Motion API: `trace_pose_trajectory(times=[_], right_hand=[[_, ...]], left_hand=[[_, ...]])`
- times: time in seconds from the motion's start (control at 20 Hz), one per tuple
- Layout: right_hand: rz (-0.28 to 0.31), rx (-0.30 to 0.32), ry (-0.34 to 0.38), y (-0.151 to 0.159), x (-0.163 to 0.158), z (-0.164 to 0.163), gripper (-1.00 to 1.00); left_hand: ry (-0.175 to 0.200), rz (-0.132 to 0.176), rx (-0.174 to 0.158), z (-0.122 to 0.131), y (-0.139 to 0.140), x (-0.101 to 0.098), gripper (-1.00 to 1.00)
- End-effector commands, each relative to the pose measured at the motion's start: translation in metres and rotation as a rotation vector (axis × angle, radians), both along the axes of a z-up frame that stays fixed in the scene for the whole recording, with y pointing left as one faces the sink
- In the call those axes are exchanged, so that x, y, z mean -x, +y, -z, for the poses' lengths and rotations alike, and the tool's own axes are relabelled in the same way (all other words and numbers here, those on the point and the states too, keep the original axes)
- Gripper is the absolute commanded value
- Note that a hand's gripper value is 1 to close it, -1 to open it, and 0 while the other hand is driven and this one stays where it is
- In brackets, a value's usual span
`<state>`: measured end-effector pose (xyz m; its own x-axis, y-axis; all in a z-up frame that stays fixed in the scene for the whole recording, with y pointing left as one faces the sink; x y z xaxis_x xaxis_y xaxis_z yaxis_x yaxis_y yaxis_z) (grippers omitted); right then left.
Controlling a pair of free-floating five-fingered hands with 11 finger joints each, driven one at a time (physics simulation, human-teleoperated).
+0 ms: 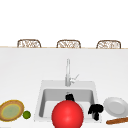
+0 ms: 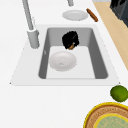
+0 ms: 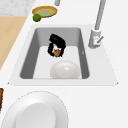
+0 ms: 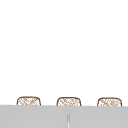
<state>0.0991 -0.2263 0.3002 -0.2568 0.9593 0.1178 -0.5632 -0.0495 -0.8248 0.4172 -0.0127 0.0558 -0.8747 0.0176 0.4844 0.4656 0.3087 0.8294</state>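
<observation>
Robot hand point(image 3: 58, 43), seen from the sides, hangs over the middle of the sink point(image 1: 41, 96) with its fingers curled round a small brown thing point(image 3: 57, 52), which peeps out under the palm. I cannot tell whether it is the left or the right one.

From the front, the left robot hand point(image 1: 70, 97) shows over the basin, just in front of the tap point(image 1: 67, 72) and half hidden behind a big red ball point(image 1: 67, 115). The right robot hand point(image 1: 96, 110) hangs at the sink's right rim; whether these two are apart or closed I cannot tell.

Below the holding hand a white bowl point(image 2: 62, 60) sits on the sink floor. On the bench point(image 1: 25, 70), just right of the right robot hand, lie a white plate point(image 1: 115, 106) and a brown stick point(image 1: 117, 120); well to the left of the left robot hand are a lime point(image 1: 26, 114) and a yellow-rimmed dish point(image 1: 11, 110).
</observation>
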Motion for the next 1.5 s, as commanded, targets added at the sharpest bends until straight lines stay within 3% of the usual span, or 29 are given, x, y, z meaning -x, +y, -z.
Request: trace_pose_trajectory(times=[0.0, 0.2, 0.3, 0.6, 0.65, 0.75, 0.9, 0.95, 1.05, 1.15, 1.3, 1.35, 1.4, 1.45], right_hand=[[0.000, 0.000, 0.000, 0.000, 0.000, 0.000, 0.00], [0.000, 0.000, 0.000, 0.000, 0.000, 0.000, 0.00], [0.000, 0.000, 0.000, 0.000, 0.000, 0.000, 0.00], [0.000, 0.000, 0.000, 0.000, 0.000, 0.000, 0.00], [0.000, 0.000, 0.000, 0.000, 0.000, 0.000, 0.00], [0.000, 0.000, 0.000, 0.000, 0.000, 0.000, 0.00], [0.000, 0.000, 0.000, 0.000, 0.000, 0.000, 0.00], [0.000, 0.000, 0.000, 0.000, 0.000, 0.000, 0.00], [0.000, 0.000, 0.000, 0.000, 0.000, 0.000, 0.00], [0.000, 0.000, 0.000, 0.000, 0.000, 0.000, 0.00], [0.000, 0.000, 0.000, 0.000, 0.000, 0.000, 0.00], [0.000, 0.000, 0.000, 0.000, 0.000, 0.000, 0.00], [0.000, 0.000, 0.000, 0.000, 0.000, 0.000, 0.00], [0.000, 0.000, 0.000, 0.000, 0.000, 0.000, 0.00]], left_hand=[[-0.017, -0.013, -0.030, 0.031, -0.016, -0.004, 1.00], [-0.014, -0.009, -0.011, 0.065, -0.029, -0.012, 1.00], [-0.010, -0.002, -0.002, 0.082, -0.023, -0.025, 1.00], [-0.004, -0.001, -0.003, 0.131, -0.027, -0.049, 1.00], [-0.005, -0.001, -0.004, 0.140, -0.027, -0.053, 1.00], [-0.006, -0.001, -0.044, 0.156, -0.027, -0.056, 1.00], [-0.006, -0.003, -0.035, 0.181, -0.029, -0.066, 1.00], [0.004, 0.001, -0.025, 0.181, -0.029, -0.068, 1.00], [0.026, 0.008, -0.048, 0.180, -0.034, -0.069, 1.00], [0.050, 0.013, -0.051, 0.177, -0.035, -0.070, 1.00], [0.073, 0.005, -0.007, 0.155, -0.028, -0.072, 1.00], [0.081, 0.008, -0.010, 0.151, -0.031, -0.070, -1.00], [0.090, -0.028, 0.031, 0.139, -0.037, -0.068, -1.00], [0.082, -0.032, 0.054, 0.136, -0.038, -0.068, -1.00]])
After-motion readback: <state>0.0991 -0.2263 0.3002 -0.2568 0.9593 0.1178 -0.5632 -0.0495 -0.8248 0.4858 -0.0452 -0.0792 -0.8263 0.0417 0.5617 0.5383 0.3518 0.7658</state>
